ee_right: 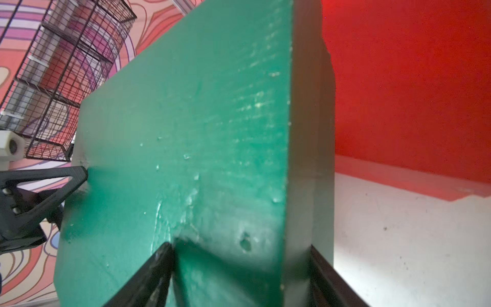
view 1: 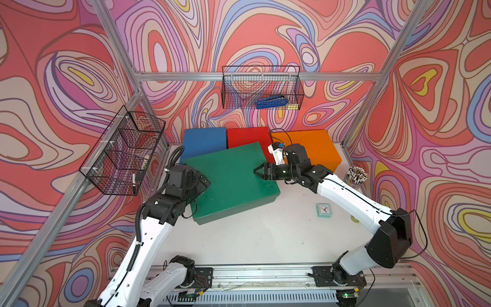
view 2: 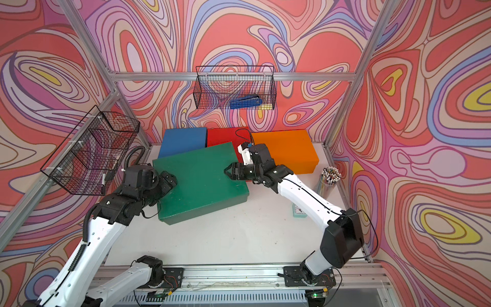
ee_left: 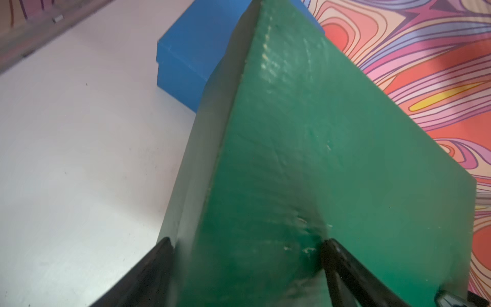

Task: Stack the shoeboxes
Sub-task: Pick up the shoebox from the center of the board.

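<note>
Table [view 1: 252, 239], read from a top view with 12 o'clock at the back wall.

- Back row against the wall: blue shoebox [view 1: 203, 141] at 11 o'clock, red shoebox [view 1: 247, 137] at 12, orange shoebox [view 1: 310, 148] at 1. All three lie flat, side by side.
- Green shoebox [view 1: 228, 183] is at table centre, skewed, its far corner pointing to 12. It hides the near parts of blue and red. Cannot tell whether its underside touches them.
- Left gripper [view 1: 206, 183] is at the green box's 9 o'clock end and pinches that edge. In the left wrist view one of the fingers [ee_left: 337, 257] lies on the broad lid face and the other sits past the side wall.
- Right gripper [view 1: 257, 171] is at the box's 3 o'clock end with the same pinch. One of its fingers [ee_right: 162, 260] lies on the lid, its mate on the far side of the wall.
- Small clock [view 1: 324, 210] at 4 o'clock, pencil cup [view 1: 356, 175] at 3.
- Wire basket [view 1: 261, 87] hangs on the back wall with a blue stapler [view 1: 271, 102] inside.
</note>
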`<move>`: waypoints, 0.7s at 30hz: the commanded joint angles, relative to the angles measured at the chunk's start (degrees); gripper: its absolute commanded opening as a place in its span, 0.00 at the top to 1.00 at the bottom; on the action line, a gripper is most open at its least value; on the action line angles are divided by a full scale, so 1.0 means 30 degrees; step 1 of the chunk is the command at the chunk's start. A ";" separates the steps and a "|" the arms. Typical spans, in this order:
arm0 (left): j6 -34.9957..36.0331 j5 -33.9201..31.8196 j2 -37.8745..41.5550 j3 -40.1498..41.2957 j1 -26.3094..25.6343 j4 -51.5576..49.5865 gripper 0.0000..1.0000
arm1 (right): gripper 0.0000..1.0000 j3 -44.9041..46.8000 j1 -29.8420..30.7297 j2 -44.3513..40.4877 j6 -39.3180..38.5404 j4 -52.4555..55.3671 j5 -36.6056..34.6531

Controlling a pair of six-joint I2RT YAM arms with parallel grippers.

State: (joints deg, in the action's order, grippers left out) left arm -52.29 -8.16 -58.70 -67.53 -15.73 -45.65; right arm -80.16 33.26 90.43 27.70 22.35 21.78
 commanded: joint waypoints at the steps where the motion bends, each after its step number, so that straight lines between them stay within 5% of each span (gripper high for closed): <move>1: 0.1229 0.5908 -0.2366 -0.1876 -0.1077 0.5570 0.11 | 0.29 -0.0950 0.1449 0.2250 -0.2557 -0.2378 0.4741; 12: 0.1037 1.0244 -1.0649 -0.6787 0.1597 0.8313 0.13 | 0.24 -0.9090 -0.1734 0.9325 -0.2734 0.0075 0.5743; 21: 0.0644 1.1578 -1.4204 -0.9634 0.2235 0.8316 0.13 | 0.03 -1.2683 -0.3258 1.2466 -0.1540 0.0068 0.5507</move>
State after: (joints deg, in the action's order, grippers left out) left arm -46.61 9.21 -100.40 -93.47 -5.13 -26.44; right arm -117.58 19.05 123.94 23.90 24.32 30.09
